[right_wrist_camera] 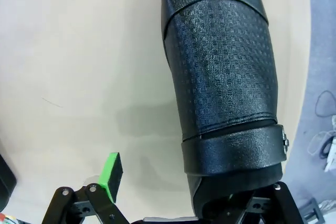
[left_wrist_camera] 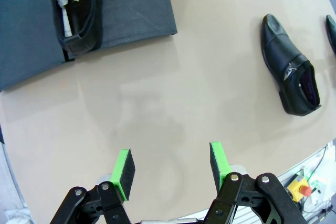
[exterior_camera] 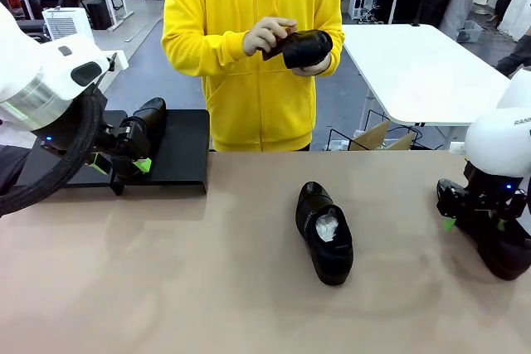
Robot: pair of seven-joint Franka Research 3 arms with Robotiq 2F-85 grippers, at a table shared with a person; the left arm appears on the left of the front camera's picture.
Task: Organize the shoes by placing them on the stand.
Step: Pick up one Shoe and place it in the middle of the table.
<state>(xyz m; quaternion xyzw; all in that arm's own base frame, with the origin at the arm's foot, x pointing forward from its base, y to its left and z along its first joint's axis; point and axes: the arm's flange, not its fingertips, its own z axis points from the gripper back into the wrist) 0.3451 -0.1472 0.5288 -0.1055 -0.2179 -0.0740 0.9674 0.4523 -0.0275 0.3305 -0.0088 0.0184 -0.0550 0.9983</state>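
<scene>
One black shoe (exterior_camera: 150, 116) lies on the low black stand (exterior_camera: 184, 151), also seen as shoe (left_wrist_camera: 76, 13) on stand (left_wrist_camera: 134, 6). My left gripper (exterior_camera: 122, 163) (left_wrist_camera: 171, 170) is open and holds nothing, hanging over bare table just in front of the stand. A second shoe (exterior_camera: 325, 234) (left_wrist_camera: 290, 72) with white paper inside lies mid-table. The person in yellow holds a third shoe (exterior_camera: 304, 46) in both hands. My right gripper (exterior_camera: 474, 223) (right_wrist_camera: 186, 182) is open and straddles the middle of a fourth shoe (exterior_camera: 508, 256) (right_wrist_camera: 223, 66). Its left pad (right_wrist_camera: 111, 170) stands apart from the leather; the other finger is hidden.
The tan tabletop (exterior_camera: 207, 271) has free room between the stand and the middle shoe. A white table (exterior_camera: 415, 68) stands behind at the right, with a cardboard box (exterior_camera: 377, 137) below it. The fourth shoe lies close to the table's right edge (right_wrist_camera: 310, 77).
</scene>
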